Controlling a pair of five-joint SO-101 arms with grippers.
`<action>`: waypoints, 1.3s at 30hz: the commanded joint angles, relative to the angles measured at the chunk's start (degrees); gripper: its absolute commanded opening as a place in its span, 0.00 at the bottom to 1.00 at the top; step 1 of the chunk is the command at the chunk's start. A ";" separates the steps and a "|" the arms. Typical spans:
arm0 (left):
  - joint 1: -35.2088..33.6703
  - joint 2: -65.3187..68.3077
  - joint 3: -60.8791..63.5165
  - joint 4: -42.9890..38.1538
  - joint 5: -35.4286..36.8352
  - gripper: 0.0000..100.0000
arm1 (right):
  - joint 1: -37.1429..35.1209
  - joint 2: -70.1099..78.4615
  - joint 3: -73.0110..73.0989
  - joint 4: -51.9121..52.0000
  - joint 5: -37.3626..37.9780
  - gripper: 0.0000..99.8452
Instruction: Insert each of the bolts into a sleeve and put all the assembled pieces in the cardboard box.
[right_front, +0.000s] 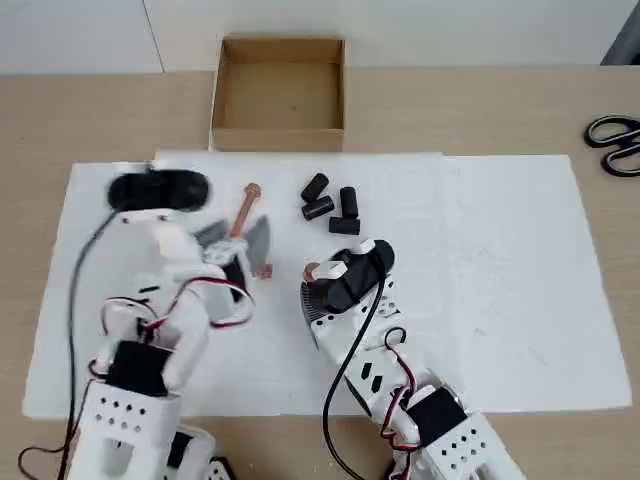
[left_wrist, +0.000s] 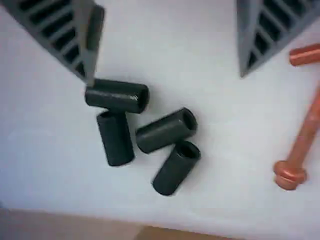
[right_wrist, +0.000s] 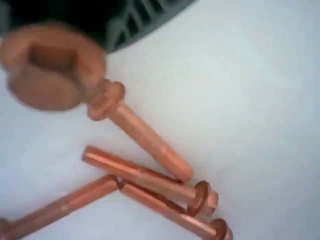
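Cardboard box (right_front: 215, 95) stands open, sleeves (right_front: 318, 208) and bolts (right_front: 245, 208) outside it.

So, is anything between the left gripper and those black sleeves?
Nothing visible. The left gripper is open over bare white sheet, with the four black sleeves clustered just beyond its fingers. The copper bolts lie off to one side, not in the path.

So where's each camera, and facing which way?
High view: fixed overhead, facing down, cardboard box at far side; left arm, right arm show.
Left wrist view: on left arm, facing down at sleeves; left end effector shows, open.
Right wrist view: on right arm, facing loose bolts; right end effector holds a bolt.
Shared: high and left wrist see sleeves.
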 joint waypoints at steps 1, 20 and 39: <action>-8.18 -0.35 -3.91 3.08 0.09 0.18 | 3.47 -0.57 -2.11 -0.31 -0.09 0.00; -24.44 -0.26 -7.96 20.57 -23.65 0.18 | 18.68 49.10 -62.59 6.73 7.03 0.00; -24.44 -0.26 -7.87 20.92 -23.82 0.18 | 17.89 128.57 -134.68 -18.51 7.12 0.00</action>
